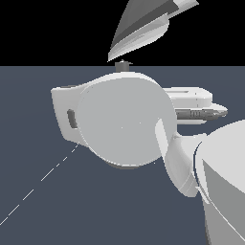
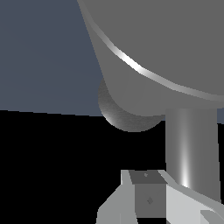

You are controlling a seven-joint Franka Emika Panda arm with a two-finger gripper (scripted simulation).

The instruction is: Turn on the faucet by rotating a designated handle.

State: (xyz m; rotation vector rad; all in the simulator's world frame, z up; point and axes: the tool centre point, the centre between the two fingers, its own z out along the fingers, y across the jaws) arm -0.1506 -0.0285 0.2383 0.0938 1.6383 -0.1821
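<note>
We see the gripper [image 2: 151,197] in the wrist view only as two pale finger [image 2: 181,205] shapes and a darker block between them at the frame's edge; their lower parts are cut off, so we cannot tell whether the jaws stand wide or narrow, and nothing shows between them. Close beside the fingers stands the handle [image 2: 190,148], a straight grey rod with a bright streak down its length, and whether a finger touches it we cannot tell. The rod joins the faucet [image 2: 175,48], a broad matte grey cylinder with a light rim line, and a darker rounded base [image 2: 124,116] shows under the cylinder next to the rod. In the exterior view the white arm [image 1: 119,124] fills the middle and hides the gripper. Above the arm a grey tapering shape [image 1: 143,28] slants against the black background, probably part of the faucet. A dashed white line [image 1: 38,182] crosses the blue-grey floor [image 1: 28,119] below the arm.
</note>
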